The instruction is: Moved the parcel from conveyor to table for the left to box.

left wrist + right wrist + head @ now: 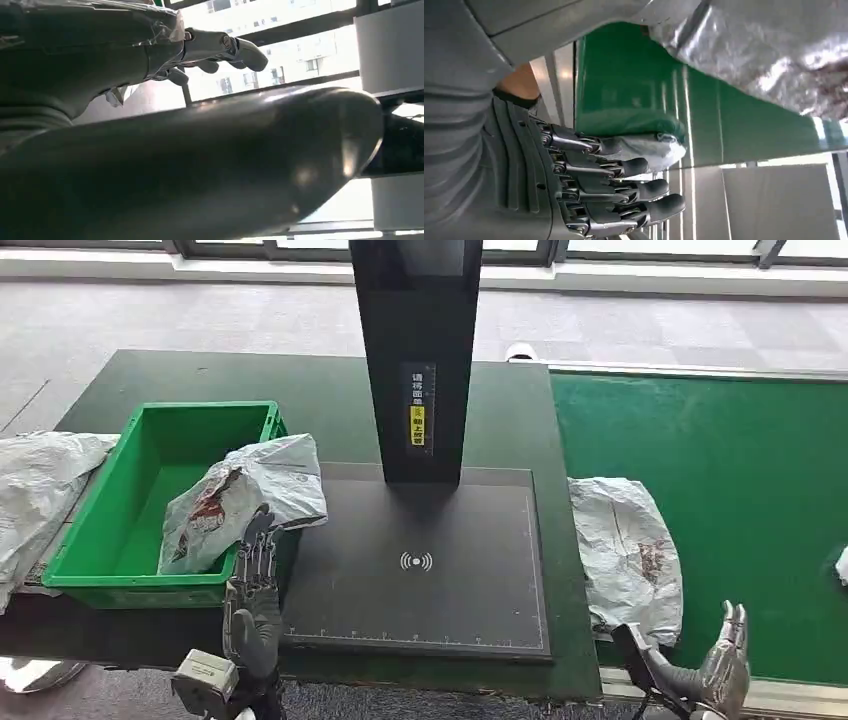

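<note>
A grey plastic parcel [250, 495] with a dark red print lies tilted over the right rim of the green box [95, 570], partly inside it. My left hand [255, 585] stands just below the parcel with its fingers [220, 47] stretched out; the fingertips are at the parcel's lower edge and grip nothing. A second grey parcel [628, 552] [774, 55] lies at the left end of the green conveyor [740, 490] [634, 100]. Low at the conveyor's front edge, my right hand [725, 665] [619, 195] holds nothing, its fingers apart, a little to the right of that parcel.
A black scanner pad [425, 560] with a tall black post [415, 360] fills the middle of the dark table [320, 390]. Another grey bag [40, 490] lies at the far left. A small white item [842, 565] sits at the conveyor's right edge.
</note>
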